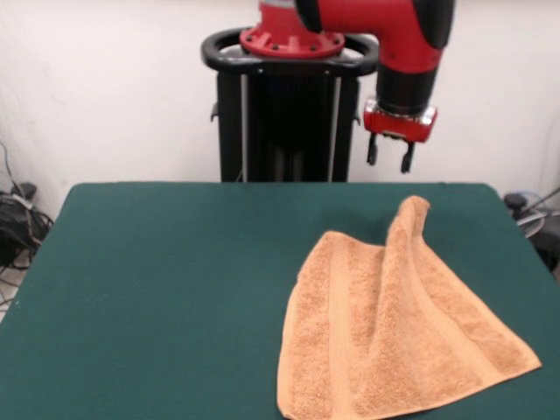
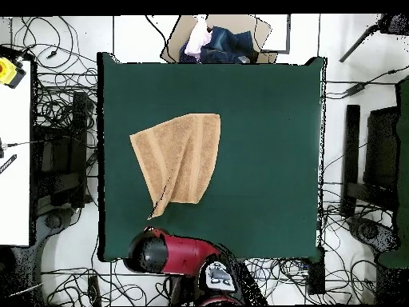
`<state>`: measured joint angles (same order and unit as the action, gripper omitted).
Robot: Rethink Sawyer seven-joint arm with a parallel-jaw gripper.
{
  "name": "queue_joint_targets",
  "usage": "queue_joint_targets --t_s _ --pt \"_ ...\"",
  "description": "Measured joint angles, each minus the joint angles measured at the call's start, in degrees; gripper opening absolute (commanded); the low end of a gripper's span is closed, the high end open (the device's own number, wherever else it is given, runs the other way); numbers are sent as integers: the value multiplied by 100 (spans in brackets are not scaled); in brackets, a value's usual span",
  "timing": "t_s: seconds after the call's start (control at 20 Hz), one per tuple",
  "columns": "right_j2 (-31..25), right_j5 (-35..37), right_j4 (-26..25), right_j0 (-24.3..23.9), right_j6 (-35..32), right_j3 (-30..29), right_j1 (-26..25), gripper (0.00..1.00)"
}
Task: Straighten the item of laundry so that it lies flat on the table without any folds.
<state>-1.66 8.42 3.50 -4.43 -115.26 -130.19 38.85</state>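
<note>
One towel (image 1: 398, 337) lies on the green table (image 1: 175, 289), light orange-tan with a looped pile and flat woven bands running along it. In the front view it sits in the near right part of the table, its lower edge reaching the picture's bottom. It is not flat: a ridge rises through the cloth to a peak at the far corner, which stands up off the table and curls over slightly. The cloth to the left of the ridge lies fairly smooth, with one band running down it; the cloth to the right slopes down to a pointed corner near the table's right edge.

From overhead the towel (image 2: 180, 160) shows left of the middle of the table (image 2: 264, 160), as an uneven shape with a straight edge on its right side and a narrow tip pointing toward the robot's side. A dark crease line runs from that tip up into the cloth.

The end effector (image 1: 390, 157) hangs from the red and black arm (image 1: 394, 39) above the table's far edge, clear of the towel and just above its raised corner in the front view. Its two short dark fingers (image 1: 373, 150) point down with a gap between them, and they hold nothing. Behind it stands the black pedestal (image 1: 289, 122).

Cables (image 2: 60, 96) lie on the floor around the table, and a heap of cloth (image 2: 216, 40) sits beyond the table's far side in the overhead view.
</note>
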Motion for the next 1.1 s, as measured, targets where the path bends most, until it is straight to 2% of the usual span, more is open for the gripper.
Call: queue_joint_targets --t_s 0.35,0.8,1.1 --pt "79 75 -147 -300 0 411 -245 100" --pt "117 206 -344 -370 0 889 -295 100" --pt "125 828 -527 -422 0 1456 -298 100"
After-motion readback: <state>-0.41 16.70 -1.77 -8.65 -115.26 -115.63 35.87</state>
